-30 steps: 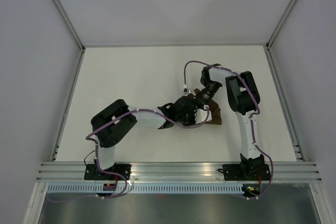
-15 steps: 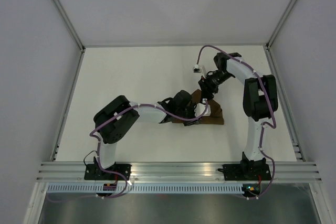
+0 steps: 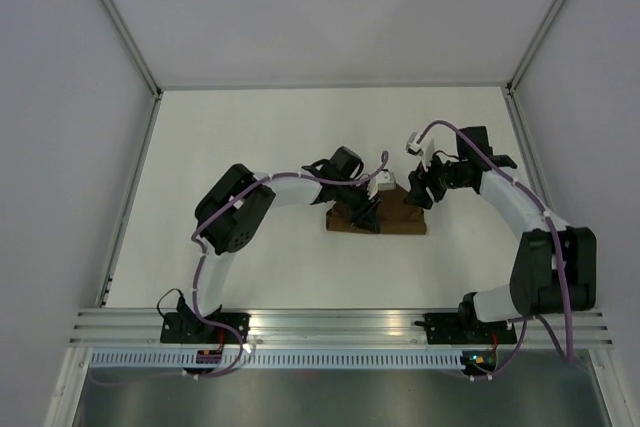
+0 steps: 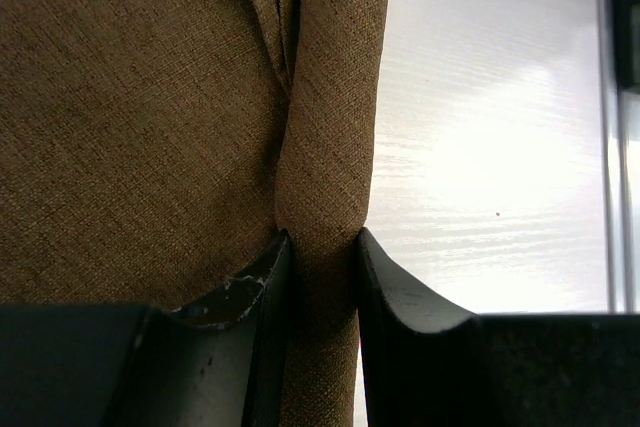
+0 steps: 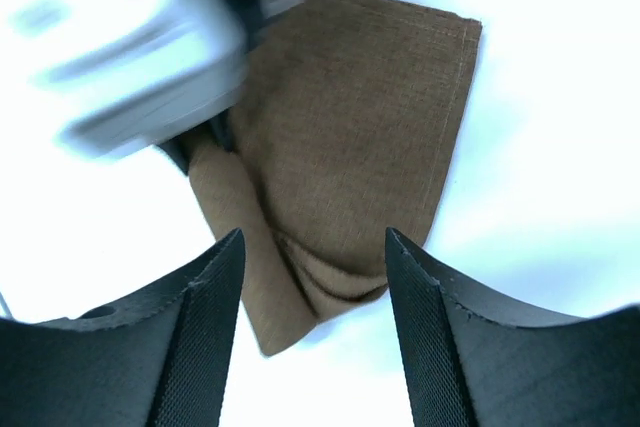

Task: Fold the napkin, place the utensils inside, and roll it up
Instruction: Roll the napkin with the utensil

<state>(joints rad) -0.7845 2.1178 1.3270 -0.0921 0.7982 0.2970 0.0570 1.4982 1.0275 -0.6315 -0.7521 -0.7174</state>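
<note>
- Top external: the napkin [image 3: 400,219] lies folded on the worktop [image 3: 250,137], mid-right. The left end effector [image 3: 366,213] is on it, and the right end effector [image 3: 420,192] is near its far right corner.
- Left wrist: the end effector is narrow, pinching the napkin's rolled edge.
- Right wrist: the end effector is spread wide and empty, over the napkin.

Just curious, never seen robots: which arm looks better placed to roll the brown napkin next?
Probably left: the left gripper is shut on the napkin's rolled edge, while the right gripper hangs open above it.

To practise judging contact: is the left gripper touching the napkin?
Touching. In the left wrist view the left gripper pinches a rolled fold of the napkin, with both fingers pressed against the cloth.
</note>
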